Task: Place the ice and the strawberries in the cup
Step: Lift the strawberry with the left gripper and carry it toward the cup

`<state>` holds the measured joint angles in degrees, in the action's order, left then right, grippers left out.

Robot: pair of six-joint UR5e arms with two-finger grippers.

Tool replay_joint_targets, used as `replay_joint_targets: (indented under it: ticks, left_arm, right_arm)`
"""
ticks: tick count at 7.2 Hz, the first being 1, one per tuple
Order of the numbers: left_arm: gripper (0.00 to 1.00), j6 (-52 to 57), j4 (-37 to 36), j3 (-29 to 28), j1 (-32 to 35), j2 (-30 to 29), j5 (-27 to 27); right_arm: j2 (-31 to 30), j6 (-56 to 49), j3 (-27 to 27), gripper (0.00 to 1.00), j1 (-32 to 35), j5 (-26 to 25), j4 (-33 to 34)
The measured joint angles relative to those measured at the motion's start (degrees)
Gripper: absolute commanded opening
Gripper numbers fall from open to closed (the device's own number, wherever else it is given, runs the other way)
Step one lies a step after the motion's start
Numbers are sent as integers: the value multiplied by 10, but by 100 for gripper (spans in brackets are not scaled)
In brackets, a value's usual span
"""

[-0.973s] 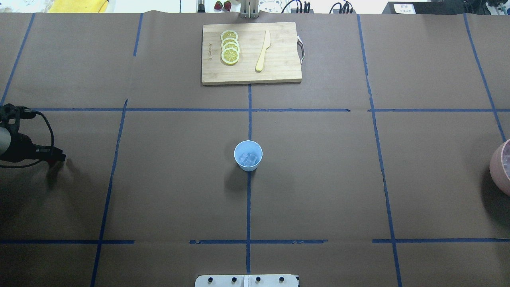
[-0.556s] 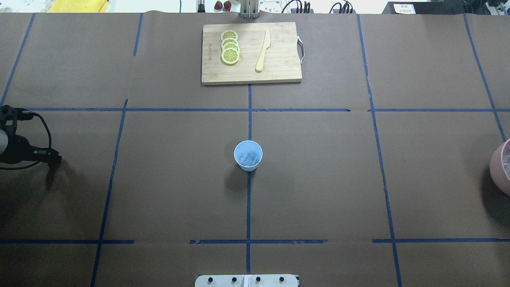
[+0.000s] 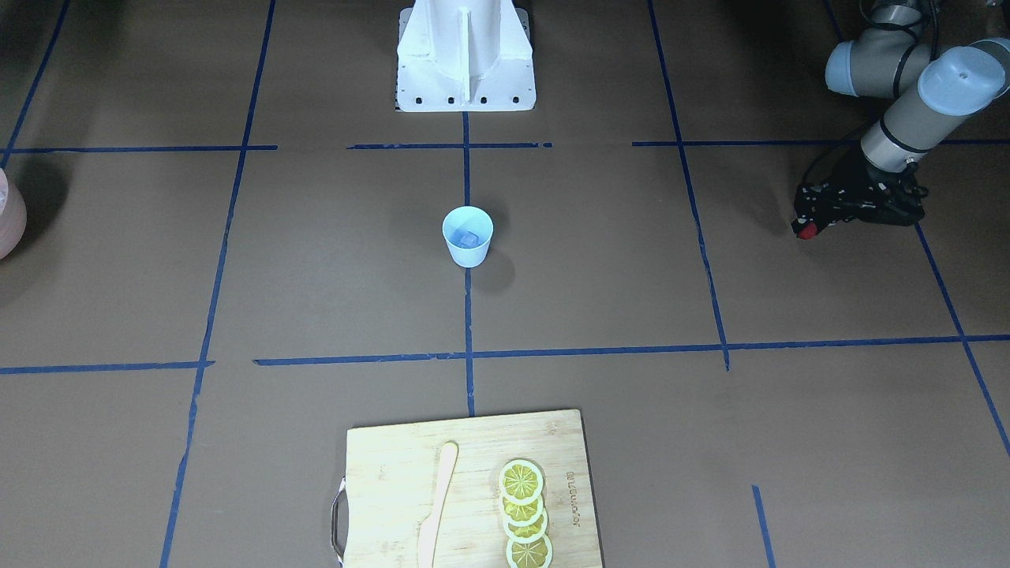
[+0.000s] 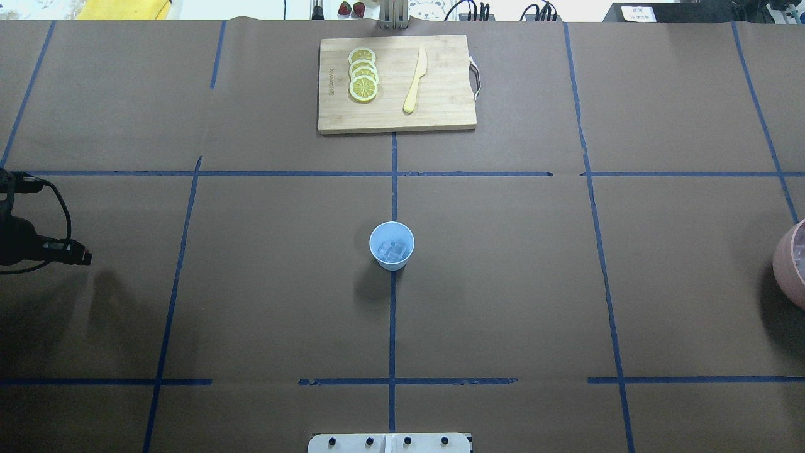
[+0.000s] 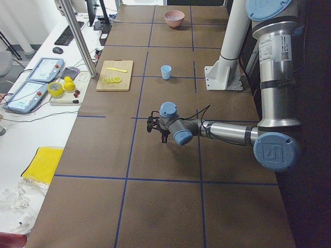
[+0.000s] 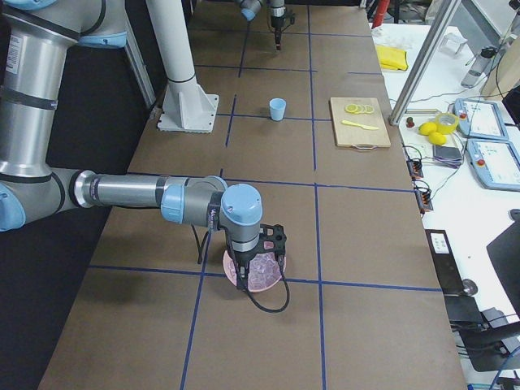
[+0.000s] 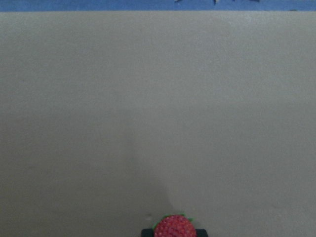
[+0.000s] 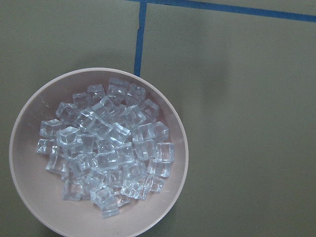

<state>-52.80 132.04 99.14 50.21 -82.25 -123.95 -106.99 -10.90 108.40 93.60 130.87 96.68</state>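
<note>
One strawberry point(image 7: 172, 228), red and seed-pitted, is pinched between the left gripper point(image 3: 804, 227) fingers, over matte brown paper point(image 7: 158, 98) near the tabletop's left edge. The right gripper point(image 6: 254, 262) hangs over a round pinkish bowl point(image 8: 27, 192) at the right edge; its finger spread cannot be told. Bowl heaped with clear, glassy ice cubes point(image 8: 111, 148). Pale blue tapered cup point(image 4: 396, 264) upright at table centre, a few cubes inside. Wooden board point(image 4: 446, 100) mid far edge: lemon slices point(image 4: 363, 75), pale knife point(image 4: 415, 82)

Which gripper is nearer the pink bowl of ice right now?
Right. The right gripper hangs directly above the pink bowl; the left gripper, holding the strawberry, is far off beyond the cup.
</note>
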Motion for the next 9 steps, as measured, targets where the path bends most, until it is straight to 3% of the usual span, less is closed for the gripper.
replay_joint_targets:
  ticks: [2,4,7,9]
  left_arm:
    - [0,0,-134,86,3,-20,-13]
    - [0,-2,-312,153,1,-102,-12]
    - [0,-71,-532,165,-50,-293,24]
    - [0,-196,-567,119,-114,-408,58]
  right_arm:
    - [1,0,0,100,0,0,0]
    - [1,0,1,100,0,0,0]
    - [2,0,1,100,0,0,0]
    - [3,0,1,100,0,0,0]
